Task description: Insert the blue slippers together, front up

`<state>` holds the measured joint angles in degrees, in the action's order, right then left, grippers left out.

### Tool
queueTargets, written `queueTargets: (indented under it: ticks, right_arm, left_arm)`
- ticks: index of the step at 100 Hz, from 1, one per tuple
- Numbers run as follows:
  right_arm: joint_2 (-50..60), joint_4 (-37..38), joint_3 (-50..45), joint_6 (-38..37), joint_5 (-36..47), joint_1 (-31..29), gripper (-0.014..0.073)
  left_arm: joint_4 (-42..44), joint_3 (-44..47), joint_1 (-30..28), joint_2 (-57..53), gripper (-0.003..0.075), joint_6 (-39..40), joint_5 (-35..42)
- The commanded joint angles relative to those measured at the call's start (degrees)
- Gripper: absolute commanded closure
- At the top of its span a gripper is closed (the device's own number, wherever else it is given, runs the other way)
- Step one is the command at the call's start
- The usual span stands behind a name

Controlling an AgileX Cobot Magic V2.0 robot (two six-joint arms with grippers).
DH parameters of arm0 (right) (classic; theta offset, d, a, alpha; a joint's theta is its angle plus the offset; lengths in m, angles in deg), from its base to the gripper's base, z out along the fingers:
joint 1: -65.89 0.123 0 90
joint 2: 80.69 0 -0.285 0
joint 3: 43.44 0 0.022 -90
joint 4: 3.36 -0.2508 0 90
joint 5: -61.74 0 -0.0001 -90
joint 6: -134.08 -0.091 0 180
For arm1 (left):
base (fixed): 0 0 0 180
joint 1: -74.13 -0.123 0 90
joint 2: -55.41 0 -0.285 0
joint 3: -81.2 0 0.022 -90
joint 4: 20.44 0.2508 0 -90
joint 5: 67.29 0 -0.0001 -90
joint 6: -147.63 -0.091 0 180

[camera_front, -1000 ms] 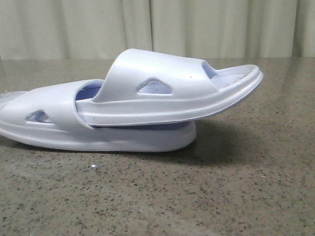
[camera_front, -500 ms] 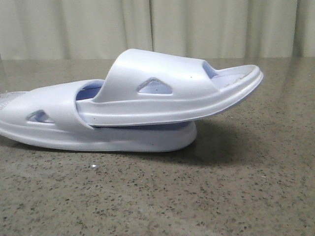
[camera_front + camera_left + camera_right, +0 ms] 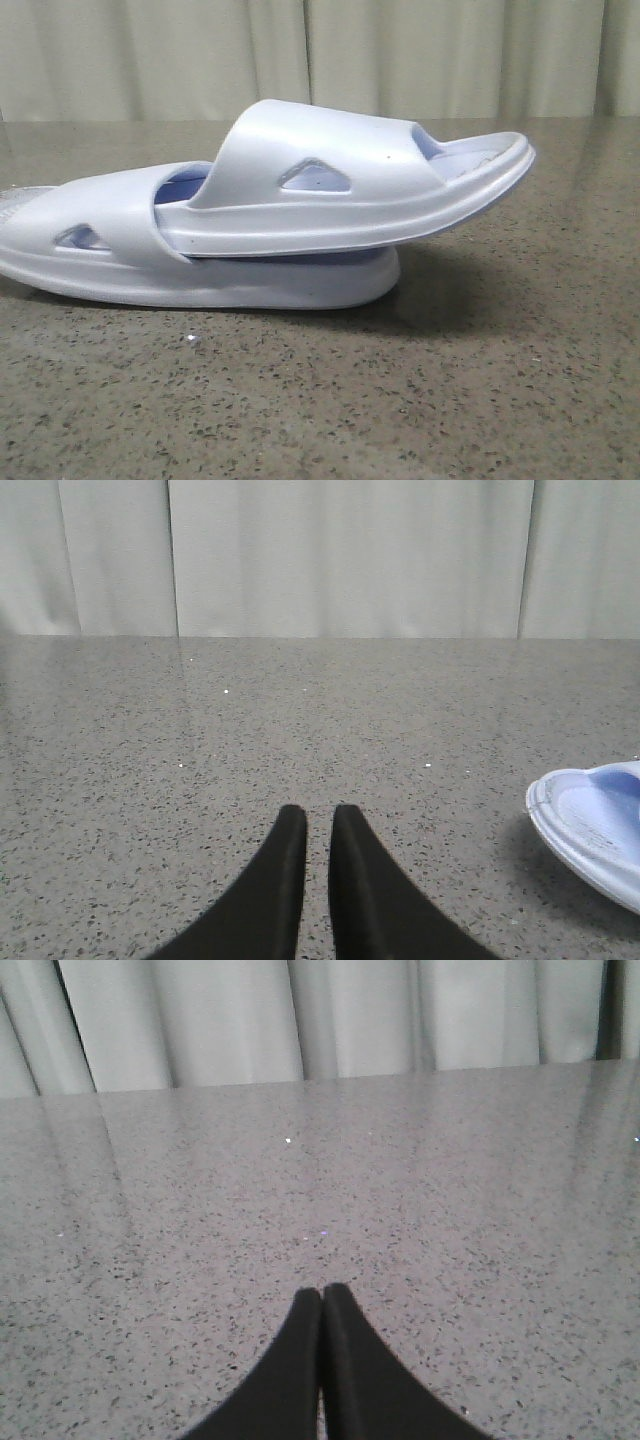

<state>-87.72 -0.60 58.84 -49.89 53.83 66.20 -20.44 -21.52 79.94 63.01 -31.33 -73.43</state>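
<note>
Hovering low over bare speckled stone, the right gripper (image 3: 322,1295) has its two black fingers pressed together at the tips, with nothing between them. The left gripper (image 3: 318,815) shows only a thin sliver of gap between its fingers, near enough closed, and it too carries nothing. Neither tool is touching a sandal; neither appears in the front view at all.

Just off to one side of the left gripper, apart from it, one rounded end of a pale blue slipper (image 3: 592,828) lies on the table (image 3: 300,720).

In the front view the pair sits nested on the stone table, before a pale curtain (image 3: 400,55). The lower slipper (image 3: 250,280) rests flat on its sole. The upper slipper (image 3: 330,195) has one end pushed in under the lower one's strap, its own strap facing up and its other end overhanging and tilted upward, clear of the table.

By my reading, the insertion is done: the slippers are joined, both right way up, and both arms are clear. Little seems left; how deep the inserted end reaches under the strap cannot be told.
</note>
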Motion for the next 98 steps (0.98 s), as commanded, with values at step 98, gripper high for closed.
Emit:
queueTargets:
  ticks: [98]
  right_arm:
    - [0.90, 0.05, -1.26, -0.13, 5.48, 0.69, 0.0701]
  left_arm:
    - [0.00, 0.55, 0.00, -1.78, 0.0704, 0.57, 4.71]
